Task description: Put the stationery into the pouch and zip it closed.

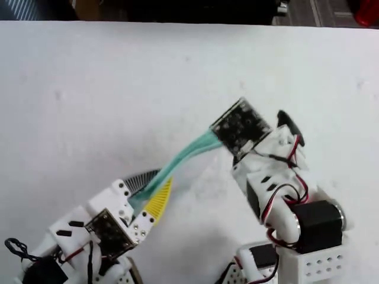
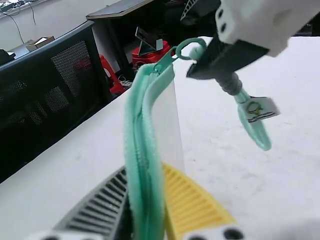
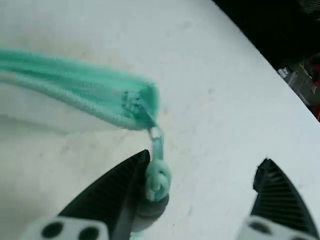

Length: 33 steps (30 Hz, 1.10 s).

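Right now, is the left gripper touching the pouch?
Touching. The left wrist view shows the pouch pinched in the left gripper, between its grey and yellow fingers.

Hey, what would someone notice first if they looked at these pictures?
A teal pouch is stretched between the two arms above the white table. The left gripper clamps its near end between grey and yellow pads. The right gripper is open at the far end, the zip pull against one finger.
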Each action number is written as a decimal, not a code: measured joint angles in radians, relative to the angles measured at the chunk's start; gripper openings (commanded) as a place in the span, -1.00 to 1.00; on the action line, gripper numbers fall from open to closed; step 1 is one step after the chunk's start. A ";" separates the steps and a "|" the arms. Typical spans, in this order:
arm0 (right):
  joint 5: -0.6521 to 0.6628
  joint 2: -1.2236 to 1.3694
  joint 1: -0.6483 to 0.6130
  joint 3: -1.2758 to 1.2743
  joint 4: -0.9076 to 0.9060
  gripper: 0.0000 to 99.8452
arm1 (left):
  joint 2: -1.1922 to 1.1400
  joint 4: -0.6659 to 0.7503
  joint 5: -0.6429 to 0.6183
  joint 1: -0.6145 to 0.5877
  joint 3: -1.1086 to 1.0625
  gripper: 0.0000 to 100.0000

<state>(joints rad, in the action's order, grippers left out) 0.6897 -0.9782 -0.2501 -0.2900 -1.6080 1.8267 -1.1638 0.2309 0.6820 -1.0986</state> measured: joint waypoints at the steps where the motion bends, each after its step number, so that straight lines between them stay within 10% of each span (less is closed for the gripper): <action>1: 0.037 0.000 -0.028 0.000 -0.035 -0.36 | 0.000 0.000 0.000 0.000 0.000 -0.96; 12: 0.072 -0.008 -0.351 0.094 -0.078 -0.36 | 0.000 0.000 0.000 0.000 0.000 -0.96; 28: 0.060 0.296 -0.404 0.338 -0.086 -0.36 | 0.002 0.000 -0.003 -0.005 -0.005 -0.96; 33: -0.132 0.189 -0.402 0.373 -0.091 -0.36 | 0.002 0.000 -0.005 -0.005 -0.005 -0.96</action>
<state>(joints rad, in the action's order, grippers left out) 0.5577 -0.7894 -0.6521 0.0829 -1.6985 1.8282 -1.1638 0.2263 0.6774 -1.1032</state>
